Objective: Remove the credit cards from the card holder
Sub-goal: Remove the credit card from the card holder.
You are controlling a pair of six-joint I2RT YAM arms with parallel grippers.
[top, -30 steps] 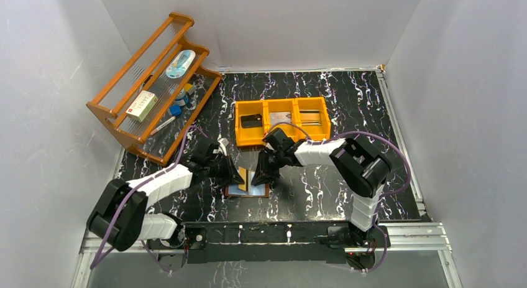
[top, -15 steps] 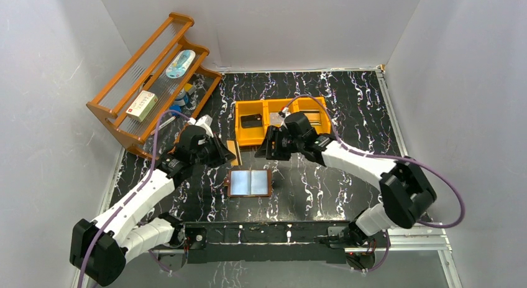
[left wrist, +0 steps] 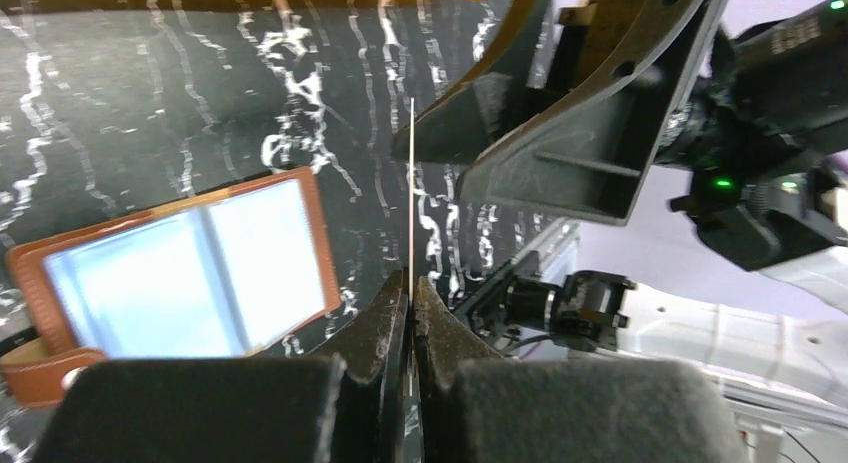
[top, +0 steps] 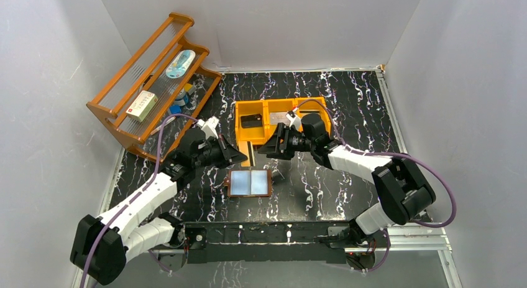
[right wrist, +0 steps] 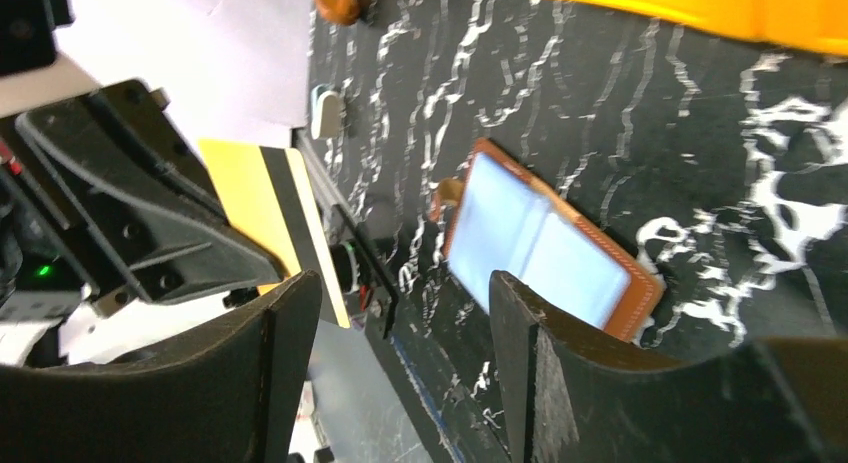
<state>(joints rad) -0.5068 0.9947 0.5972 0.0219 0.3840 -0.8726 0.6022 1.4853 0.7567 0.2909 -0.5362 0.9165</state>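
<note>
The brown card holder (top: 250, 183) lies open flat on the table, its pale-blue pockets (left wrist: 170, 283) facing up. My left gripper (top: 241, 156) is shut on a tan credit card with a black stripe (top: 251, 153), held nearly flat above the table behind the holder. That card appears edge-on as a thin line (left wrist: 411, 183) in the left wrist view and face-on (right wrist: 262, 218) in the right wrist view. My right gripper (top: 266, 149) faces the card from the right, open and empty (right wrist: 405, 313). A black card (top: 251, 120) and a silvery card (top: 278, 118) lie in the orange bin.
The orange three-compartment bin (top: 283, 104) stands just behind both grippers. A wooden rack (top: 118, 107) with a white-and-red box (top: 142, 105) and small items sits at the back left. White walls enclose the table on three sides.
Both grippers left the holder. The right one opened and rose toward the bin. The left carried the tan card up and back; the holder now lies flat and uncovered.
</note>
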